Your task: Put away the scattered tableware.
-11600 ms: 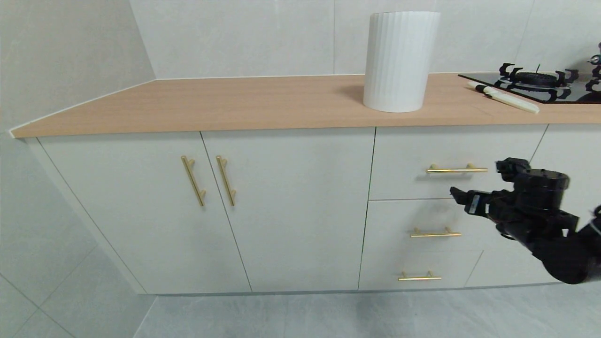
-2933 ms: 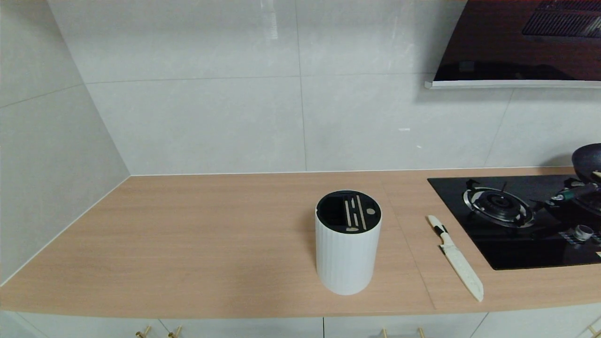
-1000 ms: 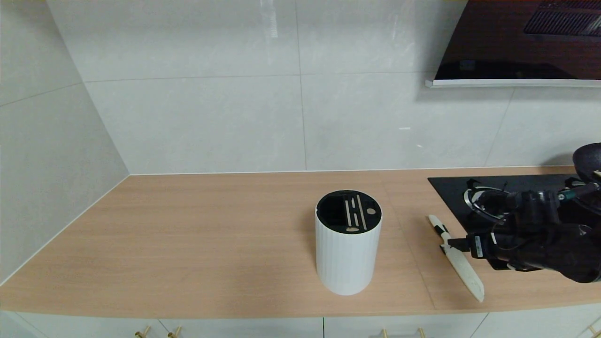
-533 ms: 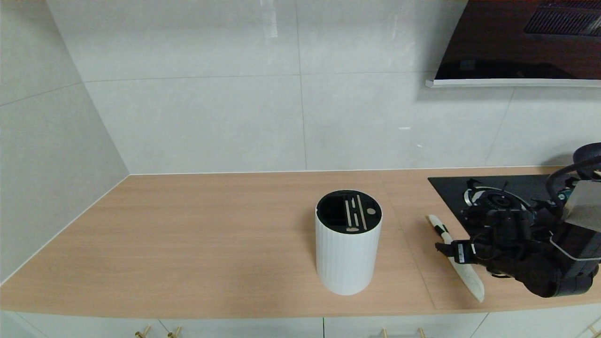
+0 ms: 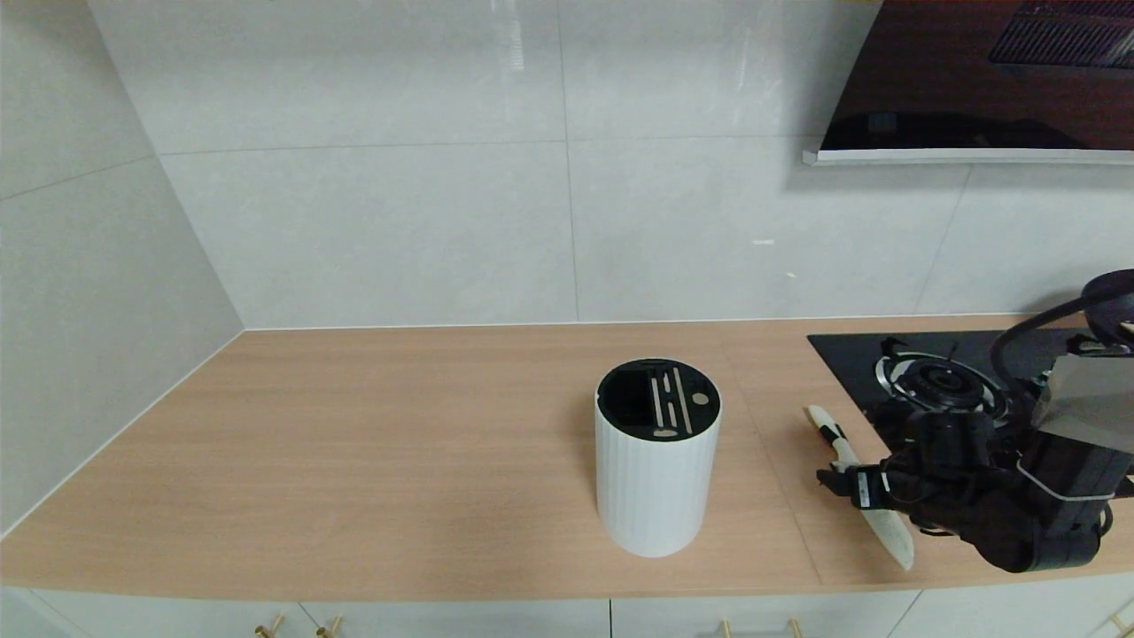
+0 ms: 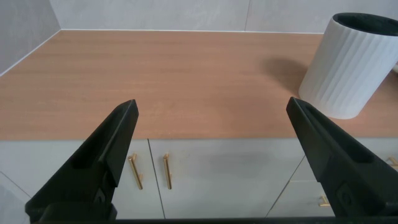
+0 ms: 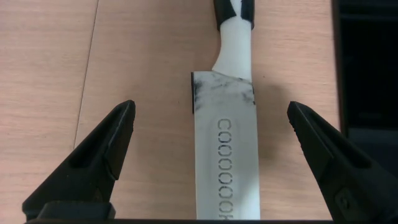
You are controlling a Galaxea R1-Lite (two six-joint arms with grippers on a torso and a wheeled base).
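White ceramic-look knife (image 5: 889, 530) lies flat on the wooden countertop (image 5: 399, 443), at 3 o'clock of the white ribbed knife block (image 5: 656, 470) and just beside the gas hob (image 5: 939, 381). They don't touch.

Long axis runs 11 to 5 o'clock in the head view. The black-and-white handle is at the 11 end, toward the wall. The tip is at the 5 end, near the counter's front edge.

Right gripper (image 7: 214, 155) hangs over the knife with fingers wide apart, holding nothing. It straddles the blade's heel, not the handle. Left gripper (image 6: 214, 162) is also spread and empty, above countertop height in front of the counter's edge, at about 8 o'clock of the block.

Risks, as I judge them:
- The blade is thin and flush on the wood, so closing here could pinch only its edges and slip or skid.
- A skid toward 5 o'clock could send the tip over the front edge.
- Coming down too hard could jam the fingertips into the counter.
- A grip on the blade would also block it from entering the block's slots.
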